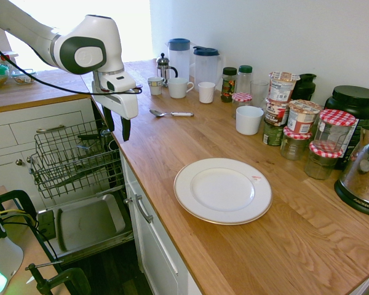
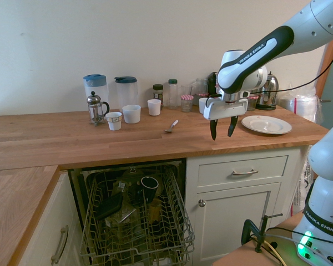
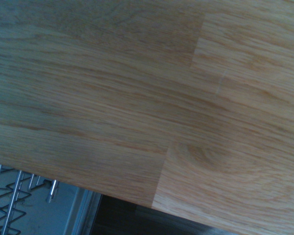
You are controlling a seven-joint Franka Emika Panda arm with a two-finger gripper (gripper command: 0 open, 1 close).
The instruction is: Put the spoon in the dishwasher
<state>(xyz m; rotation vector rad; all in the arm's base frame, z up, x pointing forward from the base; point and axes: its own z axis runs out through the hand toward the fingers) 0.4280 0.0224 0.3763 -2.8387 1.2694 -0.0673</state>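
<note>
white arm bent over counter edge, gripper (image 2: 222, 132) pointing down, fingers apart, holding nothing

A white plate (image 1: 222, 190) lay alone on the wooden surface (image 1: 295, 246). Further back stood a white cup (image 1: 249, 120), a mug (image 1: 178, 88), a small French press (image 1: 165, 67) and two blue-lidded jugs (image 1: 179, 56) by the wall. Jars with red checked lids (image 1: 333, 129) clustered near a steel kettle (image 1: 364, 175). White drawers (image 2: 241, 172) sat below the surface.
</note>
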